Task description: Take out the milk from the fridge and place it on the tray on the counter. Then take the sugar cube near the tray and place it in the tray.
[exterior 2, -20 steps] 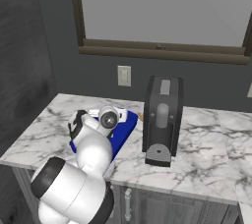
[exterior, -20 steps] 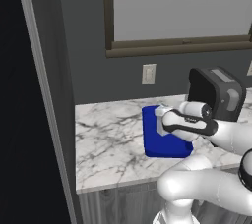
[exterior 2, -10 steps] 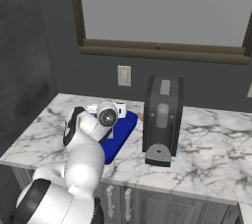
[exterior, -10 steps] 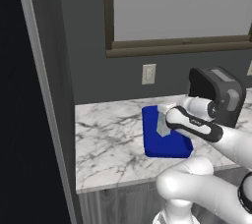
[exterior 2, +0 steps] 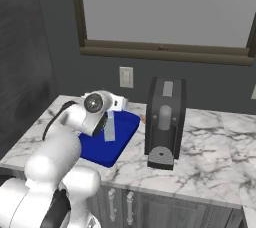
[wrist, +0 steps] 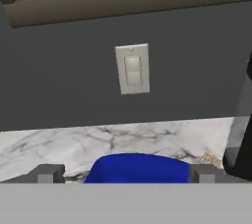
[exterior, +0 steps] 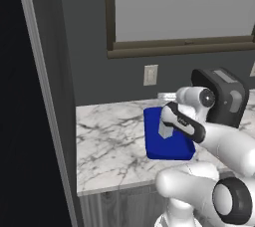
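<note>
1. The milk (exterior: 166, 127) stood upright inside the tray (exterior: 157, 144), near the tray's back half. Judging from that, the first half of the task looked done, with the carton set where it was meant to go.
2. The tray lay flat on the desk (exterior: 109, 141), just left of a tall dark coffee machine (exterior 2: 164, 122). Its far edge pointed towards the wall with the light switch (wrist: 132, 69).
3. The arm reached over the tray with the hand close behind the milk. The fingers (wrist: 48, 174) rose at the bottom of the hand view, spread wide apart, with the tray's blue rim (wrist: 140, 168) between them and no carton in the gap. I judged them released, the hand sitting above or just past the carton rather than round it.
4. In the right base view the milk (exterior 2: 109, 128) showed as a pale slab right beside the wrist. Whether hand and carton touched could not be told.
5. The sugar cube (wrist: 210, 159) lay on the marble just beyond the tray's far right corner, close to the foot of the coffee machine. From the hand it sat ahead and to the right of the right finger, well outside the gap.
6. That placing probably explained the hand's heading: level, open and facing the back wall, ready to shift right towards the cube.
</note>
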Available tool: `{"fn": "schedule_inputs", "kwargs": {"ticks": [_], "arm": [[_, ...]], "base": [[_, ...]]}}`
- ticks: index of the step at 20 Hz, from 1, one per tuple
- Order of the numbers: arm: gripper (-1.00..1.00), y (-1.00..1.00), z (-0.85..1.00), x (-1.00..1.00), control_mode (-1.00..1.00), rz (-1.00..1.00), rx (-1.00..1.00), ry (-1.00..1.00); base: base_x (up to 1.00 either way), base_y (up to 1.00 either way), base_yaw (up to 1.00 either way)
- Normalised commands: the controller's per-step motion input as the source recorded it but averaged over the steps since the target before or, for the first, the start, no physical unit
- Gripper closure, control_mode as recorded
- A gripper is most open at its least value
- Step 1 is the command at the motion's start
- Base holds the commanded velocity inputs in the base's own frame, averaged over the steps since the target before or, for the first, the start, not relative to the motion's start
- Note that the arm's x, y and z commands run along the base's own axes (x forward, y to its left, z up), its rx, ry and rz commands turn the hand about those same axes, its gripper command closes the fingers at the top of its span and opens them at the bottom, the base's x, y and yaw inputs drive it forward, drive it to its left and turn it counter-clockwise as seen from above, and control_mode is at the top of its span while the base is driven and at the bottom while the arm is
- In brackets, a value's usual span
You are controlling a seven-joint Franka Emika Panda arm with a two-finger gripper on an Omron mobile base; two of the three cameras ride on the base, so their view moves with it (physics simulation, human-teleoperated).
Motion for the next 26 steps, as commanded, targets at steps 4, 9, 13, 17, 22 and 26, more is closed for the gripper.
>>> {"fn": "schedule_inputs", "kwargs": {"ticks": [4, 9, 13, 17, 22, 26], "arm": [[-1.0, 0.02, 0.11, -0.11, -1.0, -0.56, 0.11, 0.24], [-1.0, -0.11, 0.04, -0.13, -1.0, -0.53, 0.16, 0.18], [-1.0, -0.46, 0.09, -0.03, -1.0, -0.28, 0.2, 0.28], [-1.0, -0.48, 0.28, 0.0, -1.0, -0.15, 0.21, 0.33], [-1.0, -0.01, 0.02, 0.0, -1.0, -0.02, 0.03, 0.06], [-1.0, 0.0, -0.07, 0.03, -1.0, -0.06, 0.0, 0.0]], "base": [[0.0, 0.0, 0.0], [0.0, 0.0, 0.0], [0.0, 0.0, 0.0], [0.0, 0.0, 0.0], [0.0, 0.0, 0.0], [0.0, 0.0, 0.0]]}}
